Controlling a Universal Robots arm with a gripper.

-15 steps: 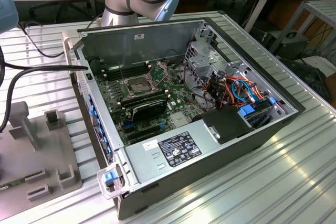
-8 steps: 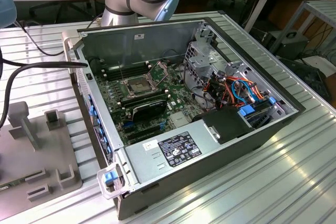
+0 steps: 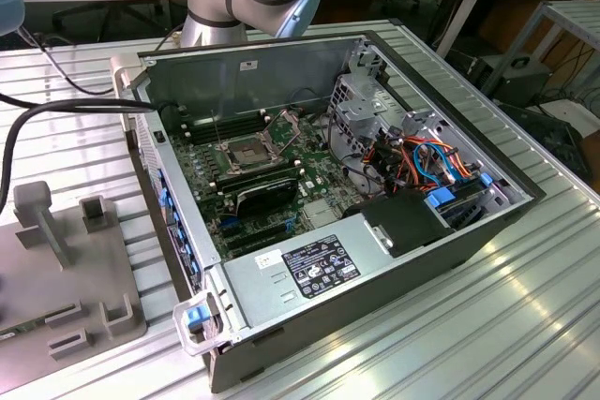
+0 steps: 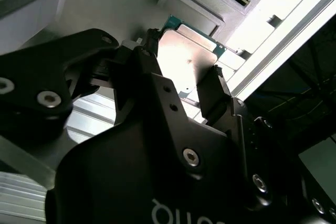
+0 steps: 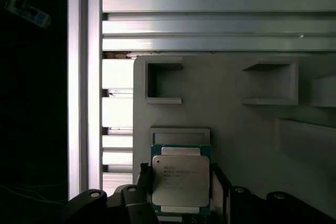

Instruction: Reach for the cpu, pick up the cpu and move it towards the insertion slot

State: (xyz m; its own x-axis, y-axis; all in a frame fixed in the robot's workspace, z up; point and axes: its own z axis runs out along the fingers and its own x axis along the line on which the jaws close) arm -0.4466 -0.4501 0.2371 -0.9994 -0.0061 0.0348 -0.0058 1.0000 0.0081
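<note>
Pick-up step, with gripper (image 5: 182,192) around cpu (image 5: 181,177) lifted off grey tray (image 5: 241,145). Cpu is clamped. Calls for firm, level hold while carrying.

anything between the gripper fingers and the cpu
No, that stretch is bare. In the first wrist view the gripper has its fingers right against opposite edges of the cpu, with the grey fixture plate behind it.

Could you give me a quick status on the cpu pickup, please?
Gripper shut on the cpu at opposite edges. Cpu at the grey fixture. Insertion slot bare, bracket raised.
</note>
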